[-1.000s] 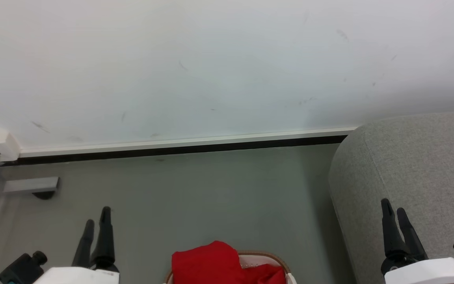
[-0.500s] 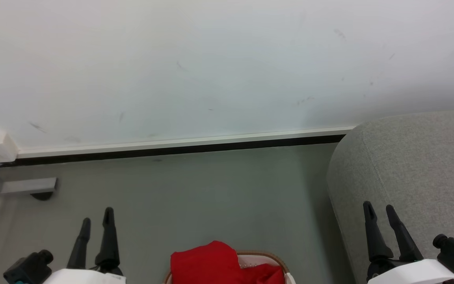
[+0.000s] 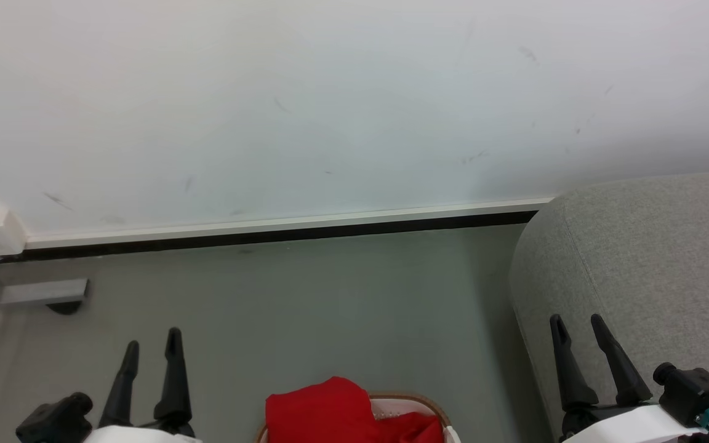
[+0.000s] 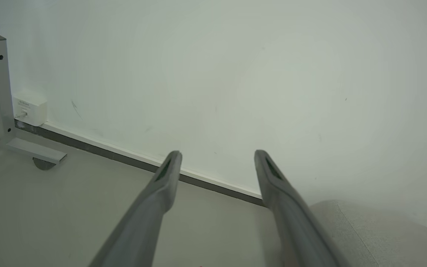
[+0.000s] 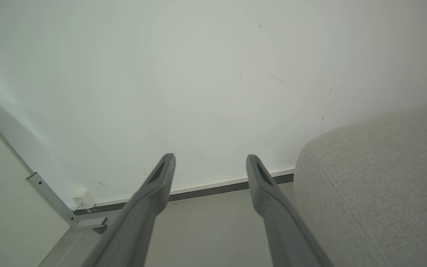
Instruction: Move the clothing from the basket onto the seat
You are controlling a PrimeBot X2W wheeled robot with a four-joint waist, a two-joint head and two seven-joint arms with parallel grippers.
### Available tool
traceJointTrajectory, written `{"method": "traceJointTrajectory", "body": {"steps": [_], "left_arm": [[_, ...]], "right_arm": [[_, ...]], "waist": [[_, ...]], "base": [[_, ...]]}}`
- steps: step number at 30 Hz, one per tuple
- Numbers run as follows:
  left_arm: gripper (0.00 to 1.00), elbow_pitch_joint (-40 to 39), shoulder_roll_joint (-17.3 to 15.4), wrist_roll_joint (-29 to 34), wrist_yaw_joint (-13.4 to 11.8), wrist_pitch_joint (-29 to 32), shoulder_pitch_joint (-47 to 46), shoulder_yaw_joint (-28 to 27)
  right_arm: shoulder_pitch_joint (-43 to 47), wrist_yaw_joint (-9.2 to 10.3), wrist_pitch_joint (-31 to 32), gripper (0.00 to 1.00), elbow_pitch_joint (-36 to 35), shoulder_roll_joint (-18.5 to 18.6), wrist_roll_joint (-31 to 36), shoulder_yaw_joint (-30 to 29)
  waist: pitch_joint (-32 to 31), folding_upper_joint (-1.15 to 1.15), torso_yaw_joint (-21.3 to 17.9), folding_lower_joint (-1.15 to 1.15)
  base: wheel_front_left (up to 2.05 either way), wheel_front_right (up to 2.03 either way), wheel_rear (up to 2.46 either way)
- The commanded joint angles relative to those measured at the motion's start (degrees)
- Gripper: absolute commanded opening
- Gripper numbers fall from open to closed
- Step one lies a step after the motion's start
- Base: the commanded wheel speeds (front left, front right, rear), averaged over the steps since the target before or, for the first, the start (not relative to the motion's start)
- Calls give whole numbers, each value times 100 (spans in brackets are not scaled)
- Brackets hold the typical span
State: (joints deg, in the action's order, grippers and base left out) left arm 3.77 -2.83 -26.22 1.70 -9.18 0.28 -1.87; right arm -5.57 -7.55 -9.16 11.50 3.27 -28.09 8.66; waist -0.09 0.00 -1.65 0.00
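With left claw [image 3: 152, 339] and right claw [image 3: 576, 320] wide, empty, may snag bright red fabric garment [image 3: 324, 409] on white perforated plastic basket [image 3: 415, 400] at 6 o'clock, short of grey woven seat [image 3: 650, 258].

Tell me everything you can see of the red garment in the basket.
The bright red soft fabric garment lies crumpled in the white perforated plastic basket with a light brown rim, bottom middle of the head view. It humps highest on the left, hiding that rim side, and sinks lower rightward. The picture's bottom edge cuts it off. Only the basket visibly touches it.
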Motion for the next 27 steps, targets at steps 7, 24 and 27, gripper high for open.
{"method": "traceJointTrajectory", "body": {"steps": [7, 24, 27], "left_arm": [[100, -92, -40, 482, -40, -156, 55, -24], [100, -138, -20, 1305, -109, -369, 117, -11], [100, -147, -19, 1401, -122, -386, 126, -12]], "right_arm": [[-110, 8, -160, 100, 4, 24, 547, 112], [-147, 10, -366, 100, -57, 12, 1412, 311], [-150, 10, -386, 100, -62, 10, 1475, 325]], "waist": [[-7, 0, 1, 0], [-26, 0, -52, 0], [-26, 0, -55, 0]], "base": [[0, 0, 0], [0, 0, 0], [0, 0, 0]]}}
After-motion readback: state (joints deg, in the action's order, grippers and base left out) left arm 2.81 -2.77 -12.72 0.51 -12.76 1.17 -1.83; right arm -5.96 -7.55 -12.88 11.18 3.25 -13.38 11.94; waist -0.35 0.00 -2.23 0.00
